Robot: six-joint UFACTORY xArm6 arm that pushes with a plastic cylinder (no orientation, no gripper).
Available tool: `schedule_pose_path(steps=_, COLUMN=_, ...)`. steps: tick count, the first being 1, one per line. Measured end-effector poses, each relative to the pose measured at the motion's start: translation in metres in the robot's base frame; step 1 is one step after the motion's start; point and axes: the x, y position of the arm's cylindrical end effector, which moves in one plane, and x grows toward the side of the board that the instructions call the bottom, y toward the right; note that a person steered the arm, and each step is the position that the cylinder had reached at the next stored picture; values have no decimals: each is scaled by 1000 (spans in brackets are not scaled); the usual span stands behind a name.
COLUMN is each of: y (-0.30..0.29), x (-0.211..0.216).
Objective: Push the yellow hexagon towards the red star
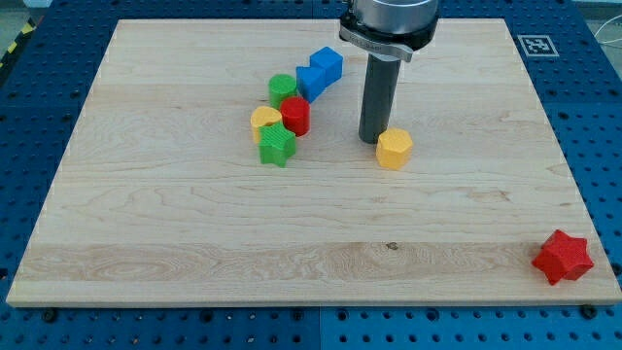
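**Kid:** Where is my tip (373,139) now?

**Helper:** You have it down on the board (194,243). The yellow hexagon (394,149) sits just beside it, on the view's right and a bit lower. They look like they touch, or nearly do.

**Kid:** Is anything open or closed?

**Helper:** No. You have only a rod, with no jaws, so it holds nothing.

**Kid:** Where is the red star (562,257)?

**Helper:** Far from your tip, down at the view's bottom right corner, near the board's edge.

**Kid:** How do I push well?

**Helper:** I think you should stay behind the hexagon, so tip, hexagon and star make one line. Push slowly. If the hexagon slides off to one side, stop and get behind it again.

**Kid:** And the other blocks?

**Helper:** That bunch (288,112) is on the view's left of your tip, out of your way.
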Motion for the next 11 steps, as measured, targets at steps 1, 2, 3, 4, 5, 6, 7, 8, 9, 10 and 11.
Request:
schedule_pose_path(steps=1, y=3, x=8)
schedule_pose_path(steps=2, y=19, x=26)
schedule_pose_path(steps=3, y=39, x=46)
schedule_pose_path(steps=4, y=59, x=66)
schedule_pose_path(steps=5, y=78, x=85)
schedule_pose_path(steps=6, y=97, x=105)
schedule_pose_path(steps=7, y=108, x=116)
schedule_pose_path(steps=8, y=108, x=116)
schedule_pose_path(steps=9, y=108, x=116)
schedule_pose_path(steps=10, y=112, x=126)
schedule_pose_path(steps=11, y=114, x=132)
